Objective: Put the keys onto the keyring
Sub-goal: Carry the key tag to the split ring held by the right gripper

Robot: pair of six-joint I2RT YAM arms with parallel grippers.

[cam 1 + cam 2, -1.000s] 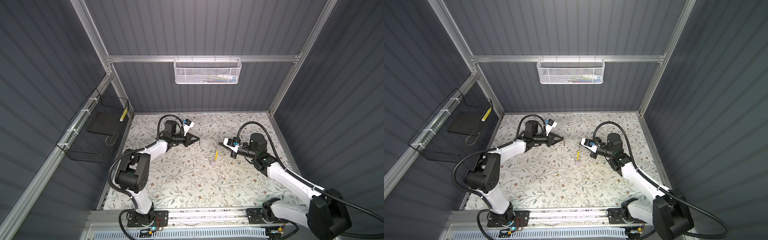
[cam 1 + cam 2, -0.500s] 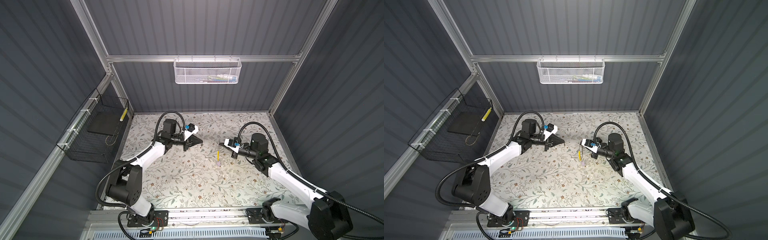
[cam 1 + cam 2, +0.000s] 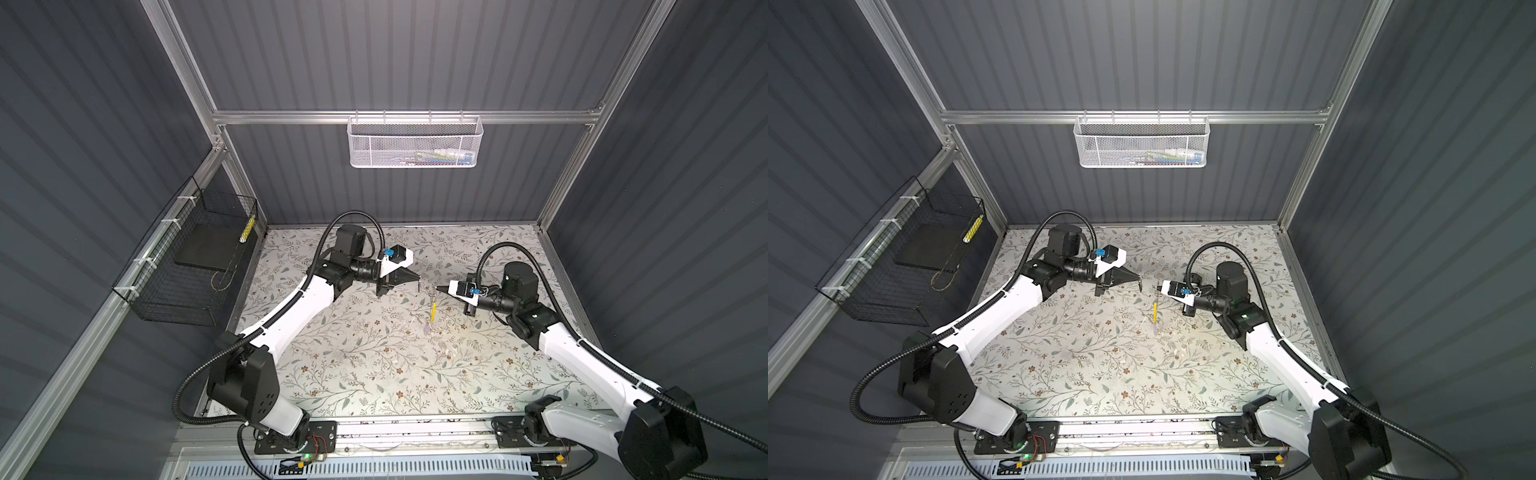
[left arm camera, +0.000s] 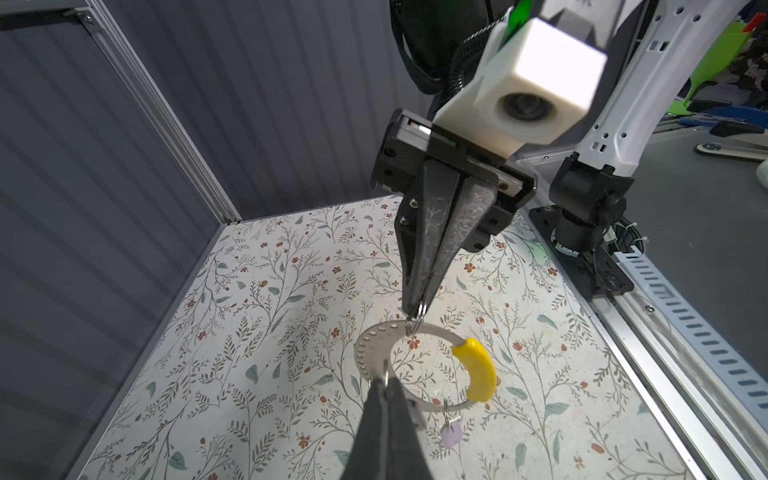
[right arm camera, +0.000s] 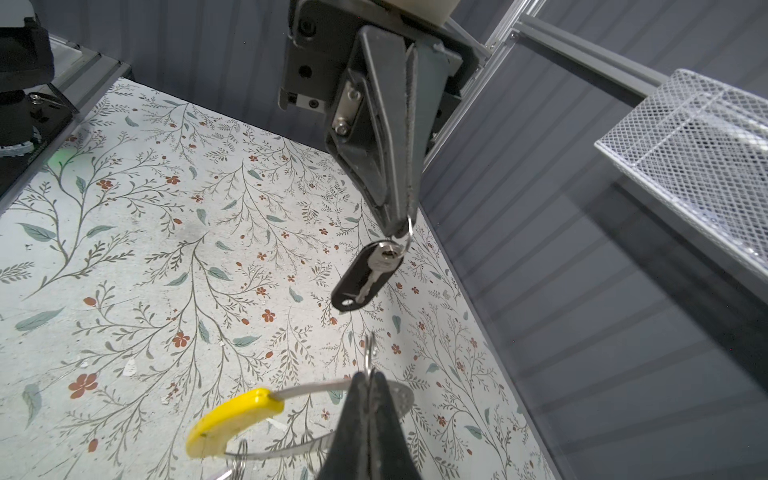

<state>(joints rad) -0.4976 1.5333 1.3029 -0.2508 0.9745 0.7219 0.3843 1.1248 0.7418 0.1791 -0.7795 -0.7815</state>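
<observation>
Left hand (image 3: 417, 280) with key (image 5: 365, 274), right hand (image 3: 438, 287) with keyring (image 4: 374, 345), level, tip to tip

Both arms look alike: glossy white shells between chunky black joints. The left arm (image 3: 291, 309) and the right arm (image 3: 582, 355) each trail a black ribbed cable (image 3: 352, 213) and wear a small blue connector (image 3: 389, 252) by the wrist. At the upper right of the left wrist view, a white camera block (image 4: 536, 79) with a round dark lens tops the right hand (image 4: 417, 309), which has a black housing, small screws and two dark tapered fingers (image 4: 432, 232). The left hand (image 5: 400, 226) shows a silver screwed bracket (image 5: 347, 110) on its flank.
</observation>
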